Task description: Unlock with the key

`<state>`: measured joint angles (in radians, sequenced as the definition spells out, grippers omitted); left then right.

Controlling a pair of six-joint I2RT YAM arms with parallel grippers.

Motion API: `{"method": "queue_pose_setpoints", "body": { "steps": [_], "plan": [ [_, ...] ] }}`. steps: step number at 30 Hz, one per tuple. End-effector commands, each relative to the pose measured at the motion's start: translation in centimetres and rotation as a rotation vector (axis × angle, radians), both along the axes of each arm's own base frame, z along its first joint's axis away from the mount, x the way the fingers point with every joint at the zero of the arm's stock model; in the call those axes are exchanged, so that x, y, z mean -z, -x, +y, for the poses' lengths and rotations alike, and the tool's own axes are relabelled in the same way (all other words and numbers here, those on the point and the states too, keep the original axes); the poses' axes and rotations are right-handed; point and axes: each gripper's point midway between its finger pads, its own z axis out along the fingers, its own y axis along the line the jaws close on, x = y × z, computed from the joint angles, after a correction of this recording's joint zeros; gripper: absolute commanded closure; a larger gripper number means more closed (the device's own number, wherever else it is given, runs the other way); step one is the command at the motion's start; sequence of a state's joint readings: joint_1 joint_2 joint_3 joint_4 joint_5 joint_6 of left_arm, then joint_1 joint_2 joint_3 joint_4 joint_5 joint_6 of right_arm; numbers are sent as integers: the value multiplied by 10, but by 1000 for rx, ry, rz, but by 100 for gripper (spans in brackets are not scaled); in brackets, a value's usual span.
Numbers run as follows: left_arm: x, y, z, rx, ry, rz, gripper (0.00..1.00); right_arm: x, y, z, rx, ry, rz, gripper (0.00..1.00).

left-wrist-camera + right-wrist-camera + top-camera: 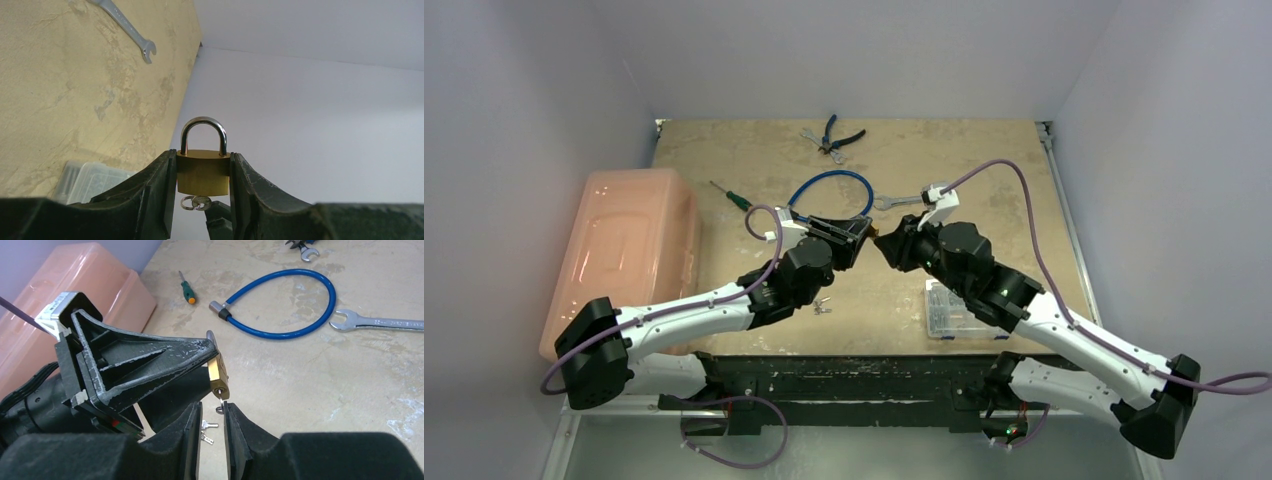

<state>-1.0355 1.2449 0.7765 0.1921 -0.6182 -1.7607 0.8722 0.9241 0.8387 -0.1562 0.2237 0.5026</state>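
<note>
My left gripper [202, 161] is shut on the small brass padlock [202, 172] and holds it above the table, its silver shackle closed. The tiny silver key [208, 202] sits in the keyhole at the lock's bottom, with a small ring [187, 203] on it. In the right wrist view the padlock [218, 374] hangs just above my right gripper [212, 407]. That gripper's jaws are open a narrow gap. The key [220, 401] sticks down between the fingertips, close against the right finger [235, 425]. In the top view both grippers [856, 232] [886, 245] meet mid-table.
Two spare keys [207, 431] lie on the table below. A blue cable lock [280, 305], a silver wrench [380, 322], a green screwdriver [186, 288] and pliers [836, 135] lie farther back. A pink bin [629, 250] stands at the left, a clear plastic box [959, 312] near the right arm.
</note>
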Motion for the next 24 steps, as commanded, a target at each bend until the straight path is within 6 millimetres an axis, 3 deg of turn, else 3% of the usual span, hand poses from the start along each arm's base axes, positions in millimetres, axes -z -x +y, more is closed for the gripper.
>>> {"method": "queue_pose_setpoints", "body": {
  "steps": [1, 3, 5, 14, 19, 24],
  "plan": [
    [-37, 0, 1, -9, 68, -58, 100, -11, -9, 2, 30, -20, -38, 72],
    [-32, 0, 2, 10, -28, -100, 100, -9, -11, 3, 35, -13, -37, 73],
    [-36, 0, 2, -8, 68, -58, 100, -7, -12, 4, 37, -7, -36, 75],
    [-37, 1, 2, -4, 77, -59, 100, 0, -17, 5, 50, 14, -40, 84],
    [-38, 2, 2, 0, 84, -64, 100, 4, -20, 6, 50, 27, -43, 99],
    [-38, 3, 2, 4, 88, -65, 100, 4, -21, 9, 47, 11, -46, 100]
  ]
}}
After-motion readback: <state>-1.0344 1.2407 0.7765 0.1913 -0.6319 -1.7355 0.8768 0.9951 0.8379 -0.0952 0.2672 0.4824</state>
